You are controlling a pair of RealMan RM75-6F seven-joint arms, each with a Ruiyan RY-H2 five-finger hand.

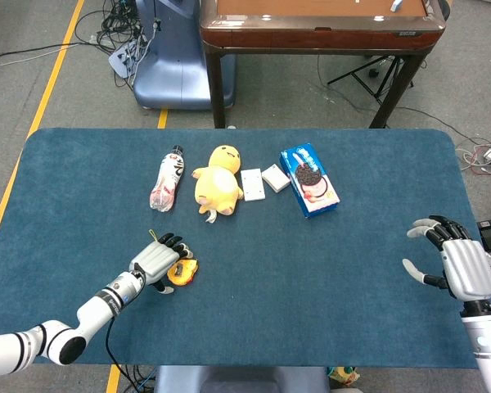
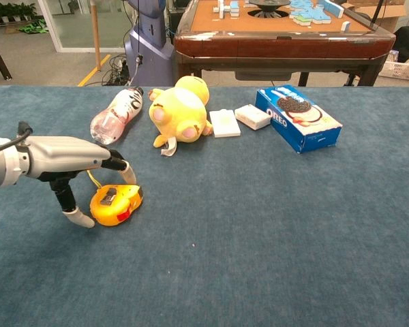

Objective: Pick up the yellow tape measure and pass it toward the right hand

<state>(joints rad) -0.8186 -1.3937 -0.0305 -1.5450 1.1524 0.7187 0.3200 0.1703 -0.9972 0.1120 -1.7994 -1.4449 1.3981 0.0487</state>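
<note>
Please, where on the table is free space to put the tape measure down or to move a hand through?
Bare cloth stretches from the tape measure to the right hand, in front of the Oreo box. Crowded: the far row of bottle, plush duck, two white boxes.

On tabletop (image 1: 327, 270): 1 tape measure (image 1: 183, 273), 1 bottle (image 1: 168, 178), 1 plush duck (image 1: 218, 180), 1 Oreo box (image 1: 309, 179), 2 sm. white boxes (image 1: 253, 183) (image 1: 276, 177). 2 hands (image 1: 159, 261) (image 1: 463, 265).
</note>
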